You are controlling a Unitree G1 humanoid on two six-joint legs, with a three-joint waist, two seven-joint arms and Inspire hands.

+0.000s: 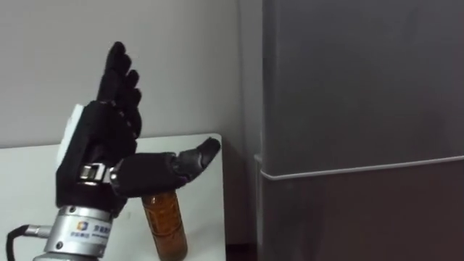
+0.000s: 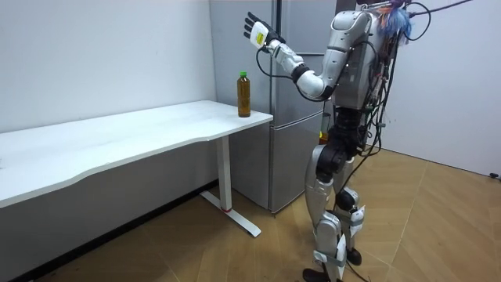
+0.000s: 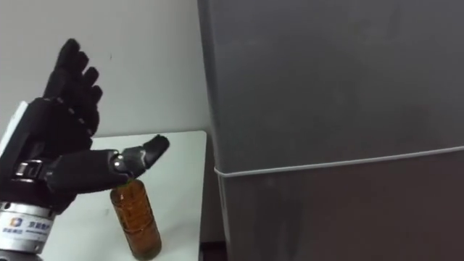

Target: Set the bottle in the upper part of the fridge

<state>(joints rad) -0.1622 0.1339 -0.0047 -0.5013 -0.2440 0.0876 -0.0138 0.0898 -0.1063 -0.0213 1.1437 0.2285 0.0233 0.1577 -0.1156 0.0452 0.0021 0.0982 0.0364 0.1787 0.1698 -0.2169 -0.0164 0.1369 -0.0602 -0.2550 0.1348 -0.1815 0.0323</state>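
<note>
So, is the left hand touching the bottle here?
Apart. The room view shows the open left hand raised well above the bottle, with the fridge's grey side showing between them; in the eye views its thumb merely overlaps the bottle's top.

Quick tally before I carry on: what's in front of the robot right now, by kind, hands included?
Bottles: 1, amber bottle, upright near the table's corner.
Tables: 1, white table.
Fridges: 1, grey fridge, both doors shut.
Robot hands: 1, left robot hand, open, raised above the bottle, not touching it.
Total: 4.
</note>
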